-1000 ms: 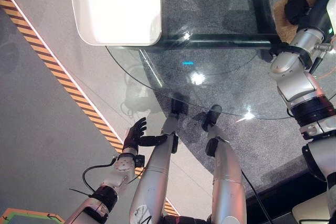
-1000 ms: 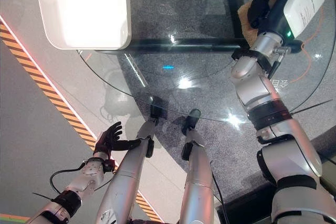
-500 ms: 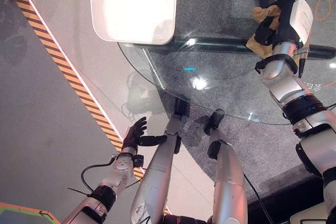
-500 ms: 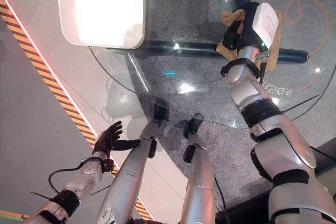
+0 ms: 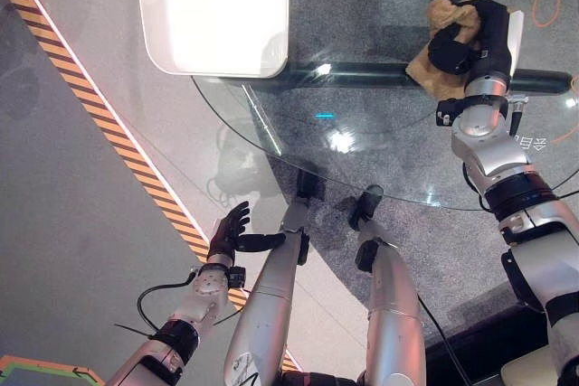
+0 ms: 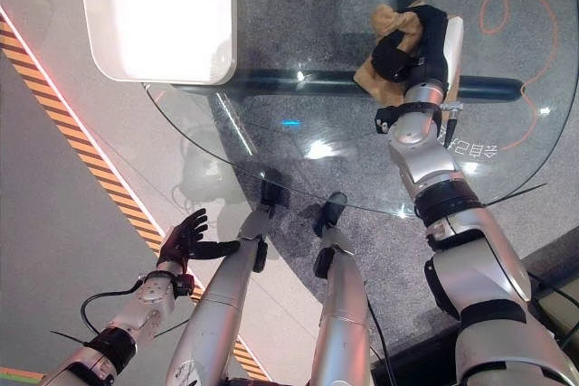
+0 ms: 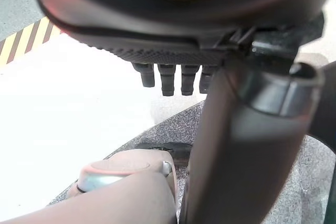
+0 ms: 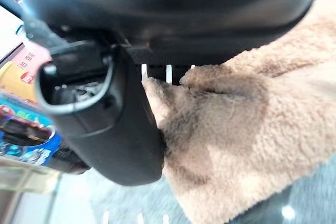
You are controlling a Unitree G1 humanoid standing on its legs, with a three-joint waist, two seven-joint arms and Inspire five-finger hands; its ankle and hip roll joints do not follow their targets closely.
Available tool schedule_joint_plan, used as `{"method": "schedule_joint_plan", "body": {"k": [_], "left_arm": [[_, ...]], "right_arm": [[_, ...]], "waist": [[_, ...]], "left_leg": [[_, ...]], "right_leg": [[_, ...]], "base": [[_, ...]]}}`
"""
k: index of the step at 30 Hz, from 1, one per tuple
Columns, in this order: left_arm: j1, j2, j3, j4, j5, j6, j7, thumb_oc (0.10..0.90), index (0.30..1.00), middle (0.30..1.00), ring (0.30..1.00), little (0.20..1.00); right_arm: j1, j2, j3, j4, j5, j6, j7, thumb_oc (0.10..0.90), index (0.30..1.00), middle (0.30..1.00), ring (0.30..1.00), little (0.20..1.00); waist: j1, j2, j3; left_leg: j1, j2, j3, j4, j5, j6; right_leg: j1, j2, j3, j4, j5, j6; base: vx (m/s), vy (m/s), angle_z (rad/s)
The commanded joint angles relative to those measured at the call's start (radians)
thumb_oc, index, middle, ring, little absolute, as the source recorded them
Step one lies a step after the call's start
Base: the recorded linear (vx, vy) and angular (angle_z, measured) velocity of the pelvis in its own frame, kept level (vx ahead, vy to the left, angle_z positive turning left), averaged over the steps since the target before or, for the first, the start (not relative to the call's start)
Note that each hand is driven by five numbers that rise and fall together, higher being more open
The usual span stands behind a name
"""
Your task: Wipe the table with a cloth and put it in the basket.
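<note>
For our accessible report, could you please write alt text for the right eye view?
The robot's right hand presses a fluffy tan cloth onto the round glass table. Its left hand hangs open low beside the table, over a grey floor with an orange-and-black striped line.

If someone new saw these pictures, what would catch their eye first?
Probably the right hand, far out on the round glass table, gripping a fluffy tan cloth bunched against the glass. Next, the left hand, open and idle, low beside the table's near edge.

Overhead stereo pair, two close wrist-cams
</note>
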Motion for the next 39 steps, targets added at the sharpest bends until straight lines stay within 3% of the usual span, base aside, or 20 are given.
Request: {"method": "schedule_joint_plan", "body": {"k": [1,6,14,31,39], "left_arm": [[0.09,-0.047,-0.061,-0.007,0.036,0.023,0.013,0.8,0.9,0.9,0.9,0.9],[0.083,-0.062,-0.069,-0.005,0.046,0.033,0.016,0.8,0.9,0.9,0.9,0.9],[0.058,-0.084,-0.082,-0.016,0.051,0.05,0.021,0.8,0.9,0.9,0.9,0.9],[0.054,-0.077,-0.089,-0.012,0.059,0.055,0.017,0.8,0.9,0.9,0.9,0.9],[0.063,-0.079,-0.084,-0.02,0.067,0.038,0.024,0.8,0.9,0.9,0.9,0.9]], "right_arm": [[0.036,0.142,0.049,-0.205,0.04,-0.124,0.139,0.1,0.3,0.3,0.3,0.2],[0.055,0.223,0.073,-0.275,0.04,-0.132,0.183,0.1,0.3,0.3,0.3,0.2],[0.064,0.336,0.159,-0.315,0.021,-0.071,0.227,0.1,0.3,0.3,0.3,0.2],[0.085,0.356,0.227,-0.26,0.055,-0.038,0.317,0.1,0.3,0.3,0.3,0.2],[0.117,0.381,0.237,-0.304,0.162,-0.046,0.418,0.1,0.3,0.3,0.3,0.2]], "waist": [[0.03,0.052,-0.02],[0.032,0.055,-0.02],[0.043,0.062,-0.02],[0.056,0.065,-0.02],[0.055,0.058,-0.02]], "left_leg": [[0.021,-0.019,0.035,0.093,-0.178,0.014],[0.02,-0.021,0.035,0.088,-0.169,0.011],[0.017,-0.029,0.033,0.083,-0.155,0.009],[0.011,-0.027,0.033,0.097,-0.149,0.006],[0.025,-0.025,0.031,0.089,-0.145,0.005]], "right_leg": [[-0.009,0.006,0.022,-0.07,0.073,0.066],[-0.012,0.004,0.025,-0.074,0.078,0.069],[-0.013,0.0,0.025,-0.084,0.087,0.071],[-0.012,-0.014,0.019,-0.078,0.094,0.076],[0.002,-0.01,0.016,-0.081,0.093,0.074]], "base": [[0.0,0.0,0.0],[0.0,0.002,0.01],[0.01,0.017,0.05],[0.0,0.001,0.03],[0.0,-0.005,0.0]]}}
